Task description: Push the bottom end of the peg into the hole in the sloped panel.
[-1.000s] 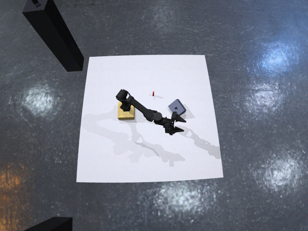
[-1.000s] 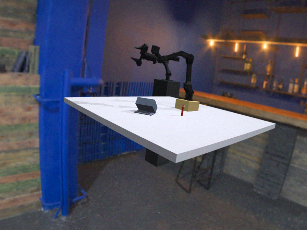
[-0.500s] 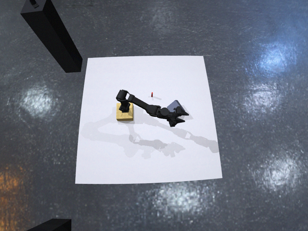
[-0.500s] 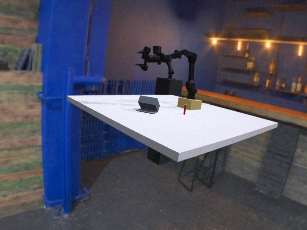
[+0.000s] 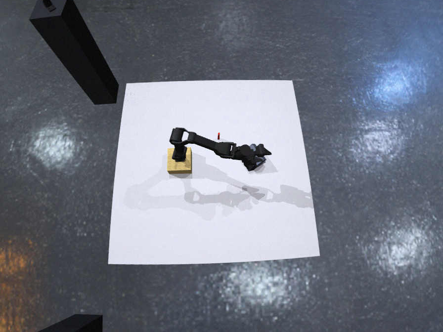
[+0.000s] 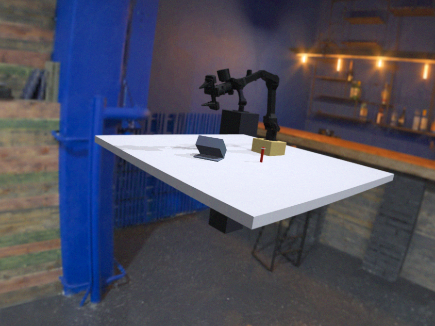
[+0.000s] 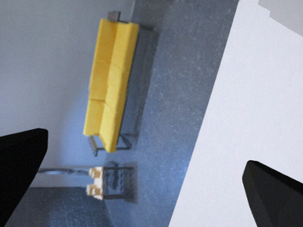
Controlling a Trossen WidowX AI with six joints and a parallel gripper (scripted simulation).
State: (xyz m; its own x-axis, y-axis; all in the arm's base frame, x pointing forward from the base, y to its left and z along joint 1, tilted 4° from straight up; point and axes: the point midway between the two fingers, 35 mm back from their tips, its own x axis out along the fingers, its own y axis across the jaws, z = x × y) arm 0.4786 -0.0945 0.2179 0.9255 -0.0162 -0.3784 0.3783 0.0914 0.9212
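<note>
A small red peg (image 5: 218, 136) (image 6: 261, 154) stands upright on the white table (image 5: 148, 235) (image 6: 308, 187) (image 7: 238, 102). The grey-blue sloped panel (image 5: 252, 147) (image 6: 209, 145) stands on the table to the right of the peg in the top view. It is mostly hidden there under the gripper, and its hole does not show. My gripper (image 5: 268, 155) (image 6: 200, 96) (image 7: 149, 155) is open and empty. It hangs high above the table, over the panel area and away from the peg. Neither peg nor panel shows in the wrist view.
The arm's base sits on a yellow wooden block (image 5: 173, 167) (image 6: 259, 146), close to the peg. A tall black pillar (image 5: 73, 51) (image 6: 237, 122) carrying another black arm stands off the table. A yellow sofa (image 7: 115, 85) is in the wrist view's background.
</note>
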